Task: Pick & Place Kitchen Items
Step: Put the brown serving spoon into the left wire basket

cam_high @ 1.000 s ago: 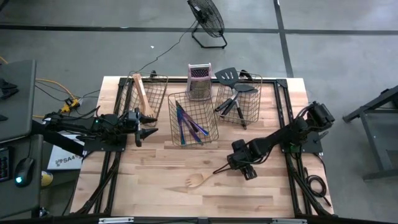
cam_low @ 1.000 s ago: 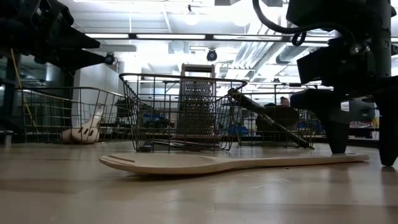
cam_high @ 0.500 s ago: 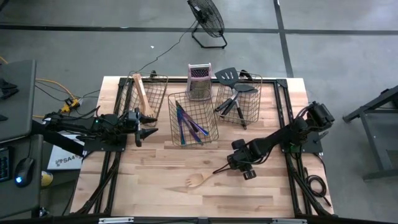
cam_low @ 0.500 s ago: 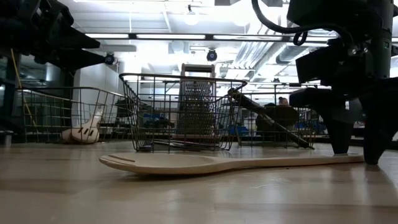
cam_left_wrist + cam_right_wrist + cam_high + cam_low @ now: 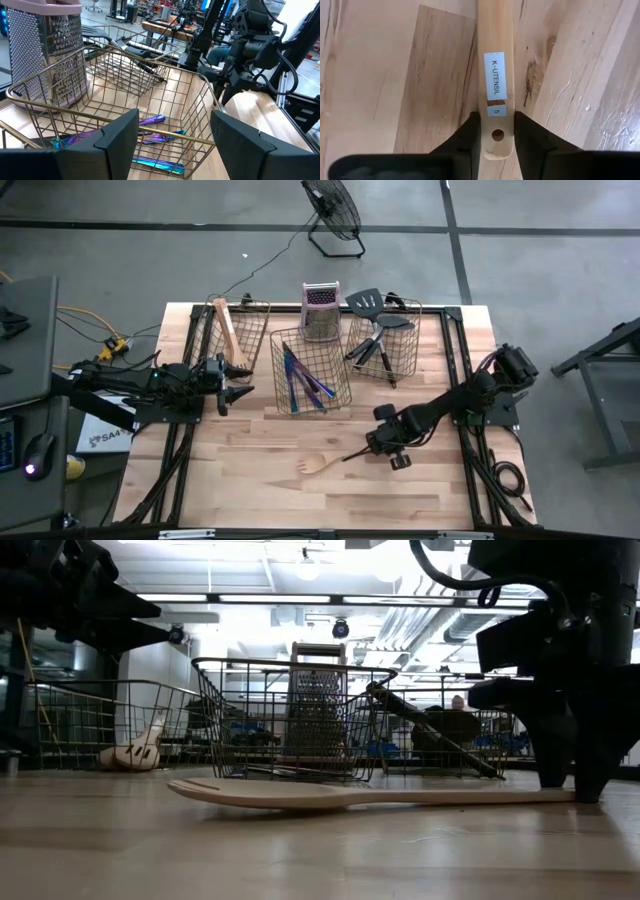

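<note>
2 dark jointed arms (image 5: 150, 385), seemingly black cables

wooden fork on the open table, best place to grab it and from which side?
Grip the handle end of the wooden fork, from straight above. It lies flat on the table, so only the handle's narrow sides fit between fingers; the head is broad. The right hand is already there, its fingers flanking the handle by its hanging hole.
</note>
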